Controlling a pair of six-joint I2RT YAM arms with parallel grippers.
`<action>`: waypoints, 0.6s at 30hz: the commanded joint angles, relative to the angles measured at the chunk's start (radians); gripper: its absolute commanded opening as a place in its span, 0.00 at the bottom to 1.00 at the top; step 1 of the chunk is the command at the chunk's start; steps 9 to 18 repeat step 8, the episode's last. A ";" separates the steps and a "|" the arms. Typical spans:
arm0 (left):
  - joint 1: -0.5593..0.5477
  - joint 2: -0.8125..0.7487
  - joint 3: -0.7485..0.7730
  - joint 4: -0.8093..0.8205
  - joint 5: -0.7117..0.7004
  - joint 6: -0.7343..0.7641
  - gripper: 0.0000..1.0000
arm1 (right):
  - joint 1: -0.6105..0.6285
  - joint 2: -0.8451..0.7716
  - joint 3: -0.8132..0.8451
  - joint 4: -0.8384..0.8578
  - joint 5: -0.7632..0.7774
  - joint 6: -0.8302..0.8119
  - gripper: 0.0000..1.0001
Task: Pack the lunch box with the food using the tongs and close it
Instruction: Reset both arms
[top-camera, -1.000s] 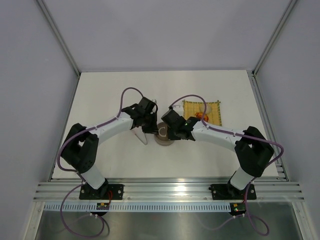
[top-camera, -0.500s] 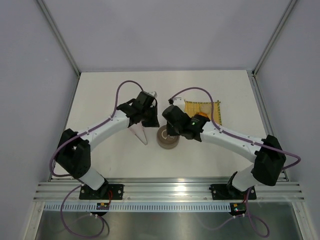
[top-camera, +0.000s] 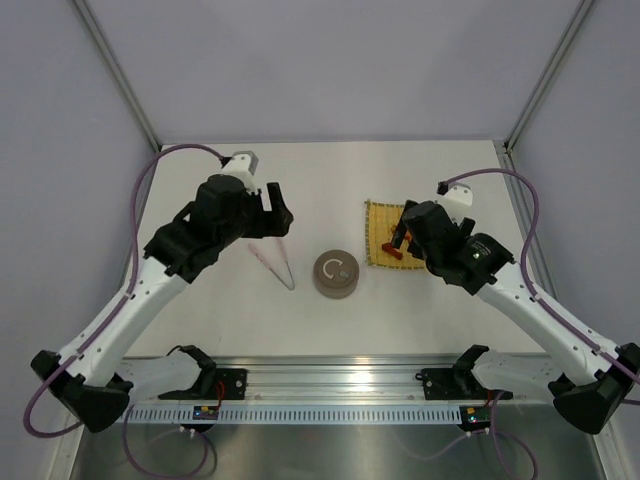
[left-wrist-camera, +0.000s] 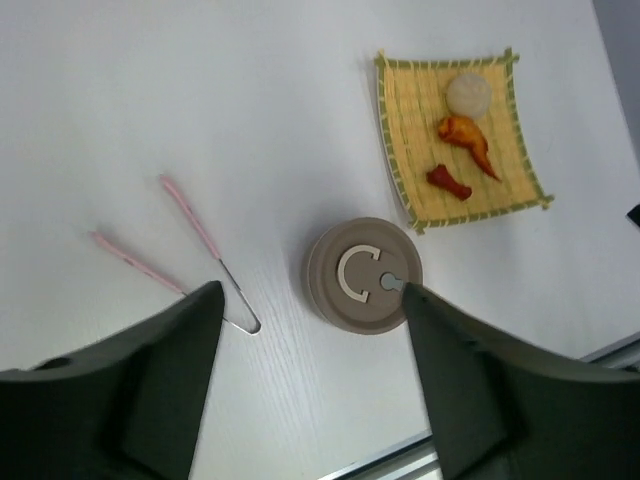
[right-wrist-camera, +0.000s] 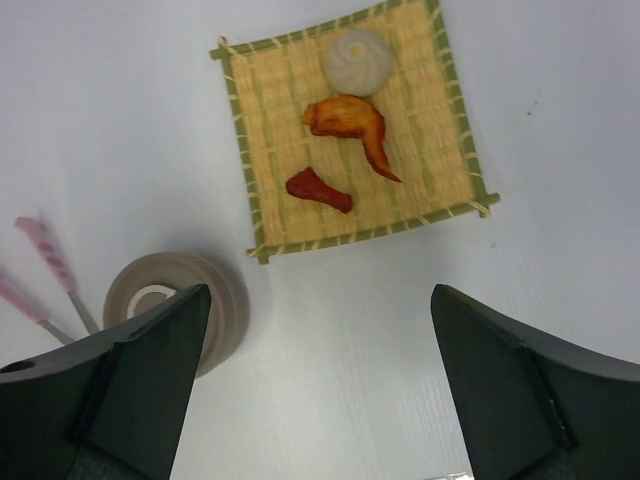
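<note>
Down beside the left gripper (left-wrist-camera: 308, 290) lie the tongs (left-wrist-camera: 195, 222); they look thin and springy, so pinch mid-arms. It and the right gripper (right-wrist-camera: 320, 290) are wide open, empty.

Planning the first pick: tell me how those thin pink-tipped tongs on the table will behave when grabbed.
The slim V-shaped pink-tipped tongs lie flat on the white table, so they probably offer little height to pinch. Their thin arms, joined only at the bend, likely spring together when squeezed. They look light, so a nudge may slide or spin them.
</note>
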 joint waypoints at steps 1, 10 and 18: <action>0.026 -0.080 -0.004 -0.044 -0.105 0.070 0.89 | -0.003 -0.047 -0.034 -0.126 0.109 0.095 0.99; 0.044 -0.126 0.008 -0.099 -0.130 0.074 0.99 | -0.003 -0.093 -0.074 -0.185 0.120 0.164 0.99; 0.044 -0.126 0.008 -0.099 -0.130 0.074 0.99 | -0.003 -0.093 -0.074 -0.185 0.120 0.164 0.99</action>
